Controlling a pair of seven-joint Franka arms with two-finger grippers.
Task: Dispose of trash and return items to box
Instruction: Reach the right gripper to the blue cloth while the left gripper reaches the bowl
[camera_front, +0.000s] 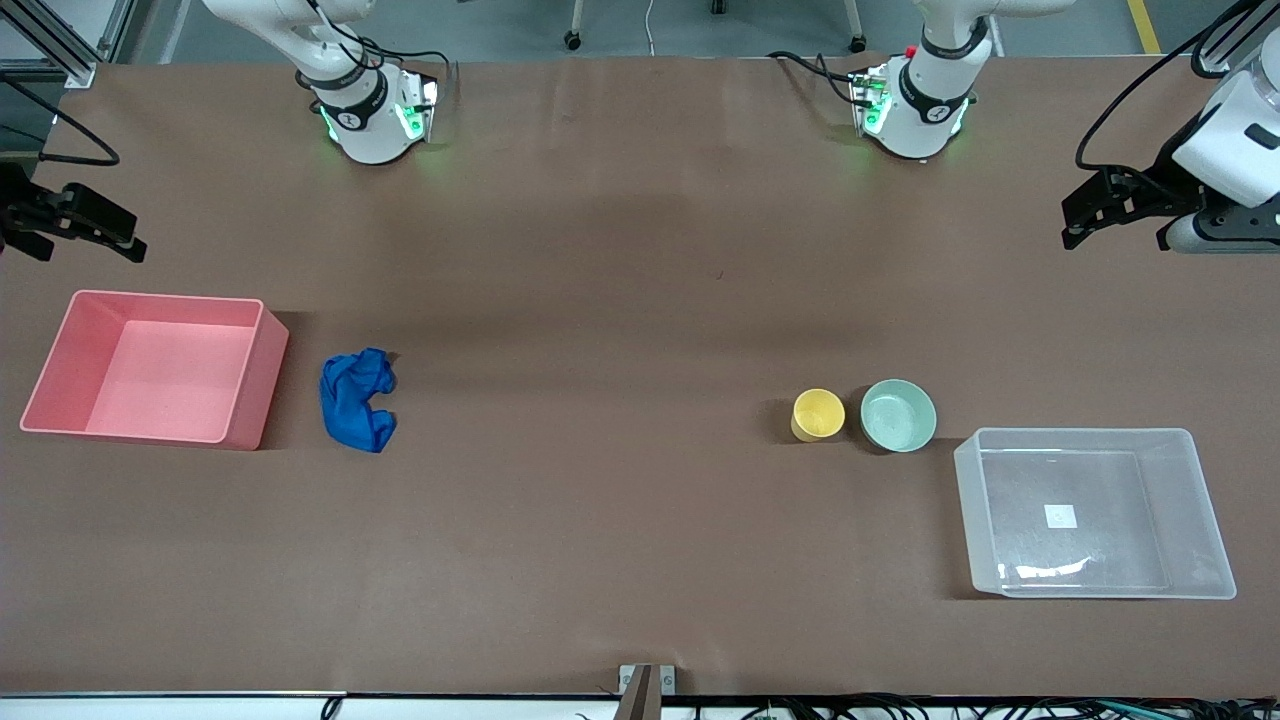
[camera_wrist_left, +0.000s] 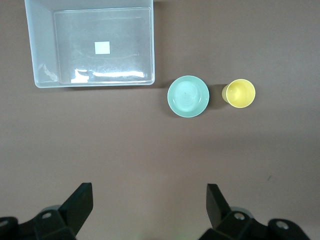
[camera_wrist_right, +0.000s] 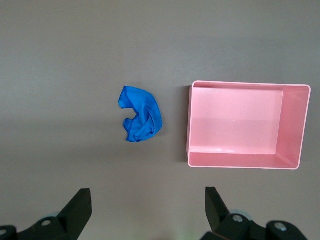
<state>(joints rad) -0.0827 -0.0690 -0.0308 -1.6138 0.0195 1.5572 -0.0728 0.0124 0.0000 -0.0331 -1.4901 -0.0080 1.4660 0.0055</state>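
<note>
Presently, my stock of the table, jaws first.

Left gripper (camera_front: 1120, 215): up in the air over bare table at the left arm's end. Its wrist view shows the fingers (camera_wrist_left: 80, 202) spread wide with nothing between them. Waiting.

Right gripper (camera_front: 75, 225): up over bare table at the right arm's end, above the edge just past the pink bin (camera_front: 255, 375). Fingers (camera_wrist_right: 80, 205) likewise spread wide, holding nothing. Also waiting.

Trash, one blue cloth wad (camera_front: 357, 400): lying crumpled on the table just beside the pink bin, on the side toward the table's middle, apart from the bin wall. I see nothing inside the bin. Not disposed of.

Items, two:
- yellow cup (camera_front: 818, 414), upright on the table, mouth up, looks empty.
- mint-green bowl (camera_front: 898, 415), upright, just beside the cup on the side toward the left arm's end; whether they touch I cannot tell.

Both stand near the clear box (camera_front: 1205, 510) but outside it, a little farther from the front camera than the box. Not returned.

Clear box: on the table at the left arm's end, holding only the white sticker (camera_front: 1060, 516) on its bottom.

Tally, as I judge it: nothing done, three placements left. The cloth wad falls to the right arm, the cup and bowl to the left, each lying below its own wrist camera.
</note>
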